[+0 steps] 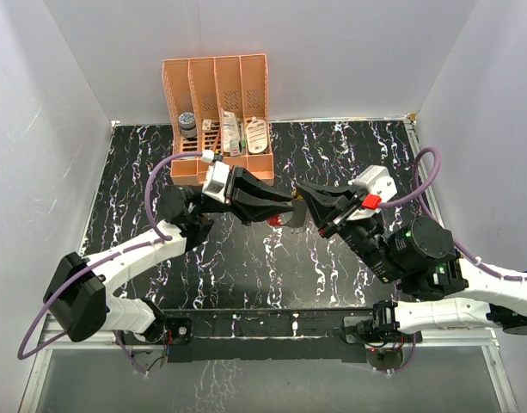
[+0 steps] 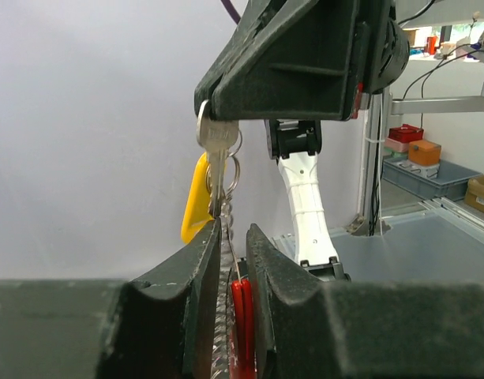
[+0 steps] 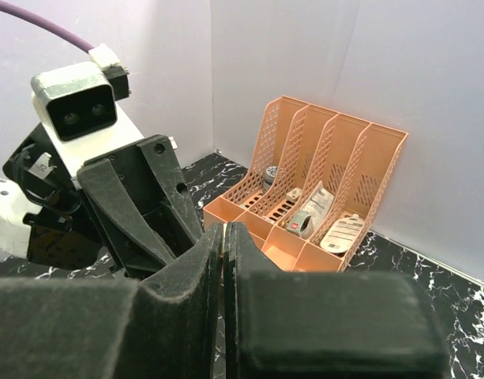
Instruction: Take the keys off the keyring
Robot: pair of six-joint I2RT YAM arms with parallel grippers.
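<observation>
key (image 2: 215, 136) pinched in right gripper (image 2: 210, 103), keyring (image 2: 242, 314) held in left gripper (image 2: 235, 229)

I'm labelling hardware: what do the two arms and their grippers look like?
The left arm and right arm have white links, black joints and purple cables. The left gripper and right gripper are black wedges behind white camera blocks; the right's carries a red tab.

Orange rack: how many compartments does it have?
4, side by side in the orange rack at the table's far edge. Leftmost holds a dark jar, rightmost a white oval item; the middle two hold small packages, partly hidden.
</observation>
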